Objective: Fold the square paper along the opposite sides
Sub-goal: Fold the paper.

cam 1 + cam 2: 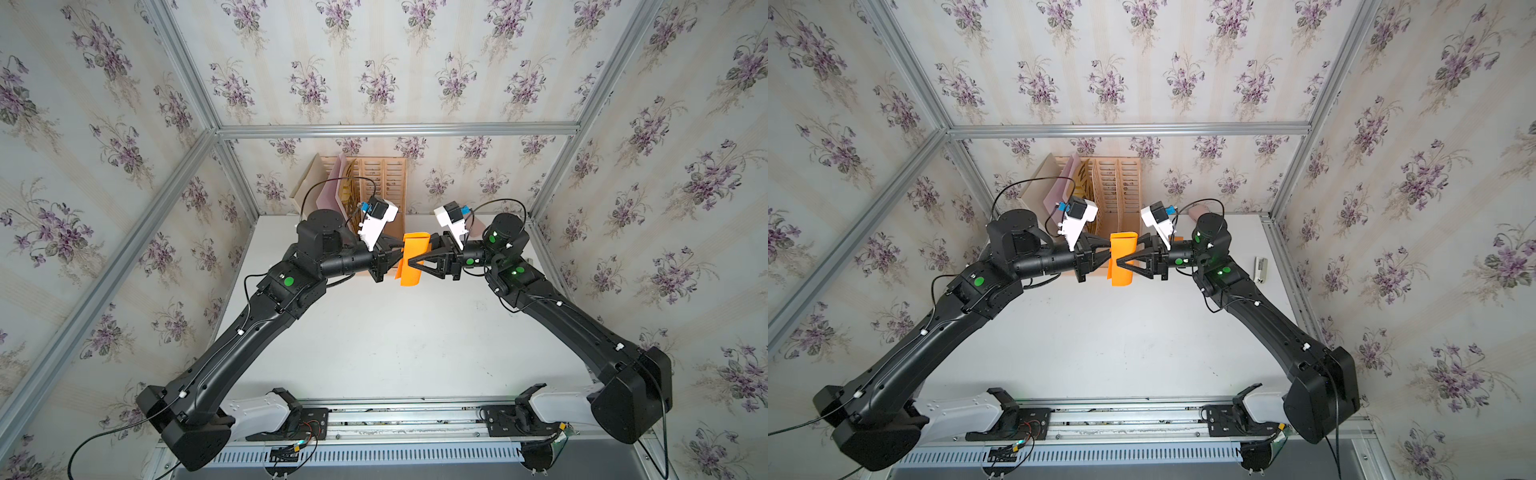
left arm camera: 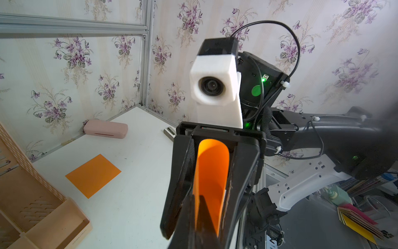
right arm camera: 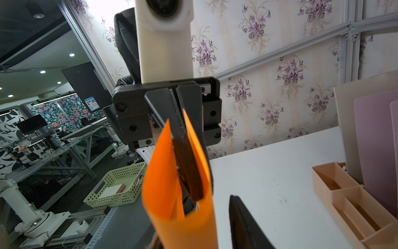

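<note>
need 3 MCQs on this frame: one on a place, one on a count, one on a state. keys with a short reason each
1. Where is the pink case?
A) in a rack
B) on the table, against the wall
C) in a gripper

2. How many orange sheets show?
A) one
B) two
C) four

3. What shape is the raised orange paper in?
A) crumpled into a ball
B) torn in two
C) bent into a U

Key:
1 B: in the left wrist view it lies on the table at the foot of the wall.
2 B: the raised one, plus a flat orange sheet on the table.
3 C: the shut left gripper holds it off the table, and its rounded, uncreased bend sits between the open jaws of the right gripper.
</note>
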You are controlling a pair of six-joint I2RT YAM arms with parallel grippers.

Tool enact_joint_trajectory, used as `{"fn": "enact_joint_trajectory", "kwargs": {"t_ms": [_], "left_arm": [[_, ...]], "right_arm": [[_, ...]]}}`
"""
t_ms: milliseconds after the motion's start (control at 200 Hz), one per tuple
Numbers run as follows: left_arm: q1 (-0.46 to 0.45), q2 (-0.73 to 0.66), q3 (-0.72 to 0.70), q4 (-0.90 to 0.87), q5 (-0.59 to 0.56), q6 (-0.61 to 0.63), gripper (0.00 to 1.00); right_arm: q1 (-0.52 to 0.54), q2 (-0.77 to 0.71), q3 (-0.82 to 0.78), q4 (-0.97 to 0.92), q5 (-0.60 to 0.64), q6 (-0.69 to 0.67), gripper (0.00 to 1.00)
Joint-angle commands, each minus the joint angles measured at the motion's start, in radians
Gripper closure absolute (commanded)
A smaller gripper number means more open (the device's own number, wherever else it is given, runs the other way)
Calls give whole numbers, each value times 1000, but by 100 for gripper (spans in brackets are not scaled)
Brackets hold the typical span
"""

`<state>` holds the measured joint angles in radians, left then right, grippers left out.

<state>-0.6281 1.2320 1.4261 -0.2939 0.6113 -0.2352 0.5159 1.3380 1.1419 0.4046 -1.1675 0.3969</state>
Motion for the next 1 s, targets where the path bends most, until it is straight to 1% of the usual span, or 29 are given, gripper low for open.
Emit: {"fn": "enact_joint_trajectory", "kwargs": {"t_ms": [0,335,994], "left_arm": [[1,1,1,38,26,3,100],[1,0,-17,65,39,-6,100],[2,-3,-25,71,30,-5,100]], "right_arm": [[1,-4,-1,40,-11,12,58],[4,-3,-5,65,-18,29,69],[6,-1,-8,66,-18,30,73]]}}
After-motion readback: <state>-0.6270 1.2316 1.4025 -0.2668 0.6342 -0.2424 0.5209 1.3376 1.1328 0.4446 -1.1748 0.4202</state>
